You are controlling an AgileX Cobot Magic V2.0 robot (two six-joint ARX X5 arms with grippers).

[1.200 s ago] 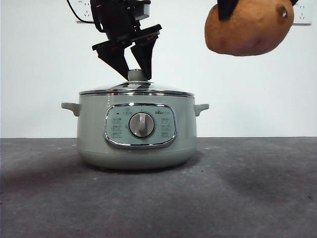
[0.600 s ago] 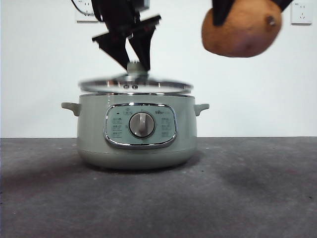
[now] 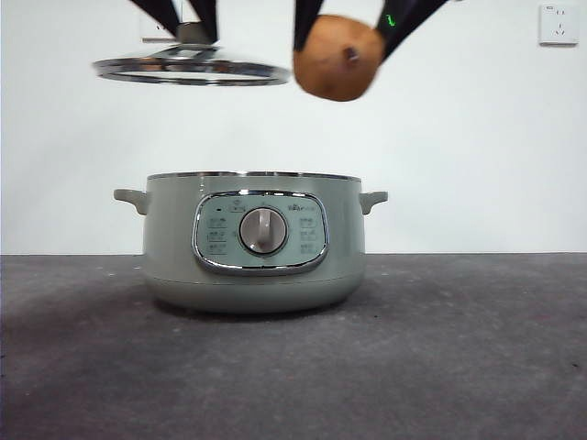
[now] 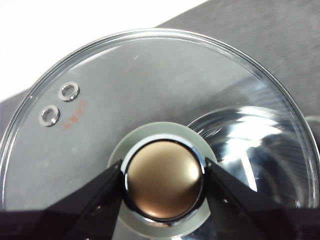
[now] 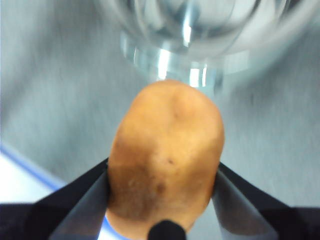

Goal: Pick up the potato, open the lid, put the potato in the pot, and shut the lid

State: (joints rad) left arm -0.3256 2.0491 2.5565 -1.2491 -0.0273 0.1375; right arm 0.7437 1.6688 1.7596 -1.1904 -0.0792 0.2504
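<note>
Left pincer (image 4: 164, 187): clamped on the knob of the glass lid (image 4: 125, 100), held level, high and left of the pot (image 3: 252, 243) on the worktop (image 3: 459, 367).
Right pincer (image 5: 162, 190): grips the orange-brown potato (image 5: 167, 160) just beside the lid, not yet over the open pot. Dark eye spot visible in front view.

One pot (image 3: 253, 243), one lid (image 3: 191, 70), one potato (image 3: 339, 58). Two grippers up top, left (image 4: 163, 181) and right (image 5: 162, 187). Pot's got two side handles and one dial (image 3: 263, 230). Lid has two little vent holes. One wall socket (image 3: 559, 24) showing whole.
</note>
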